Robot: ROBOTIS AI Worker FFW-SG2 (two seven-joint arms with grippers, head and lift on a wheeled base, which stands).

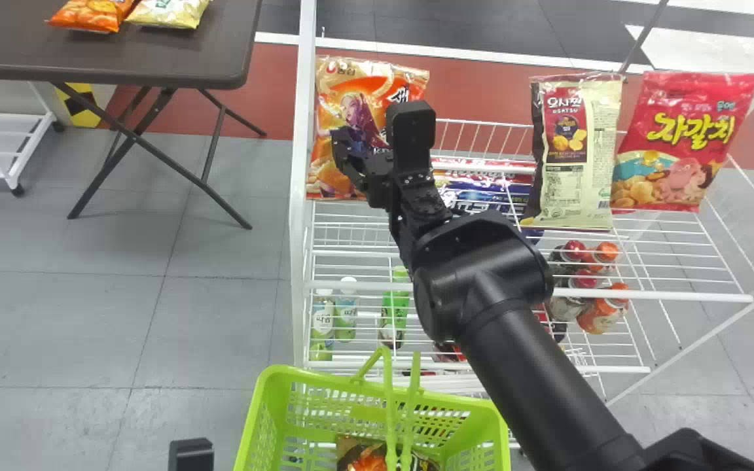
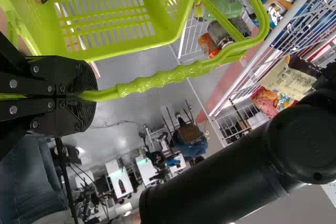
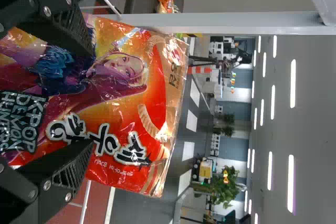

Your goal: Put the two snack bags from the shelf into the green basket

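1. Hovering at the orange snack bag (image 1: 334, 98) on the left end of the upper shelf (image 1: 665, 296), the right gripper (image 1: 351, 157) is pointing at its printed front
2. The right wrist view is showing the fingers (image 3: 79, 30) standing spread, with the bag's front spanning the gap; whether they are touching it, I cannot tell
3. The left arm (image 1: 191, 454) is showing at the bottom edge, left of the green basket (image 1: 285, 373), while the left gripper (image 2: 86, 95) is pinching the basket's handle (image 2: 157, 78) between fingers pressed together around it
4. Inside the basket, a dark snack bag (image 1: 357, 461) with a red and orange picture is lying near the bottom edge of the head view, partly behind the uprights of the handle
5. Farther right on the upper shelf, a cream bag (image 1: 599, 157) and a red bag (image 1: 684, 144) are standing side by side
6. Below, green-capped and white-capped bottles are sharing a shelf with orange-capped bottles (image 1: 603, 314)
7. On the brown table (image 1: 154, 52), an orange bag (image 1: 92, 14) and a yellow bag (image 1: 171, 12) are lying next to each other
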